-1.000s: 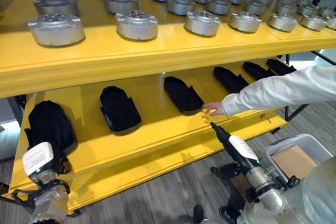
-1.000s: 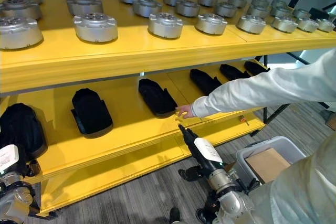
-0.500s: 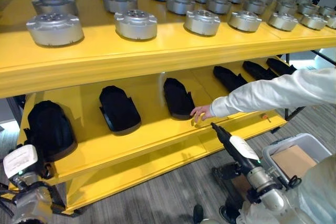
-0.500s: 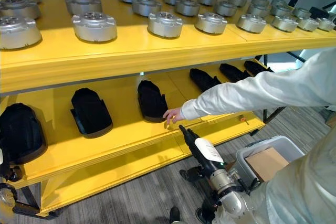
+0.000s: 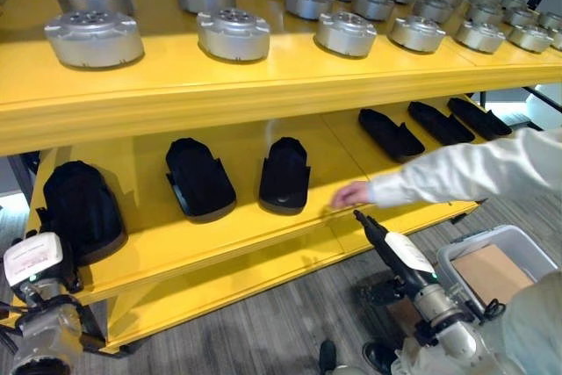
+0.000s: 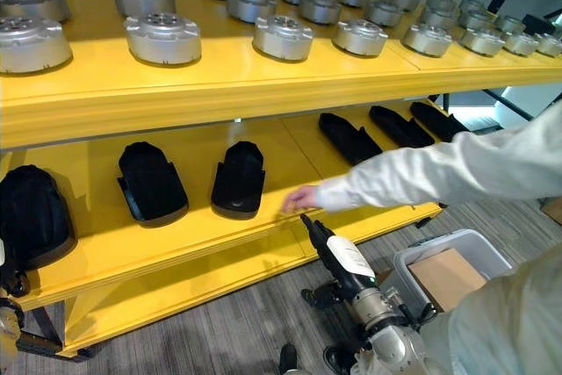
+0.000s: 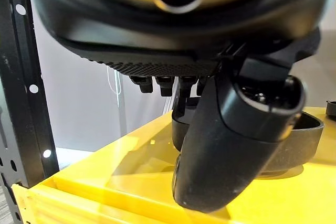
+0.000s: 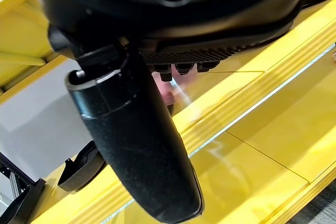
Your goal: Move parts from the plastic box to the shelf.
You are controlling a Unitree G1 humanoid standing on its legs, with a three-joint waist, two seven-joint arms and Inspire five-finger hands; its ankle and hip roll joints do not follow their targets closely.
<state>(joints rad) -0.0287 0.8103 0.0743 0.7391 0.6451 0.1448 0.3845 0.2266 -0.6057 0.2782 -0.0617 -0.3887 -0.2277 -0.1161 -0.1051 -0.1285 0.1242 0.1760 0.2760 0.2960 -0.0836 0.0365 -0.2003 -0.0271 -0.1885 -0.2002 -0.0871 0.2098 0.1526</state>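
Observation:
Several black moulded parts lie in a row on the yellow shelf's lower level (image 5: 219, 234). A person's hand (image 5: 351, 193) in a white sleeve hovers just right of the third part (image 5: 284, 175), apart from it. My right hand (image 5: 384, 241) points up at the shelf's front edge below that hand, fingers straight and holding nothing. My left hand (image 5: 35, 261) hangs low at the shelf's left end near the first black part (image 5: 81, 206), open and holding nothing. The plastic box (image 5: 505, 232) stands on the floor at the lower right, with brown cardboard in it.
Several round silver metal parts (image 5: 233, 34) fill the top shelf level. More black parts (image 5: 391, 133) lie at the right end of the lower level. A black perforated upright (image 7: 21, 77) stands by the shelf's left end. Grey carpet lies below.
The person's hand pushed the third black part to the left and turned it, then drew back to the right. My left hand drifted slightly left. My right hand stayed put.

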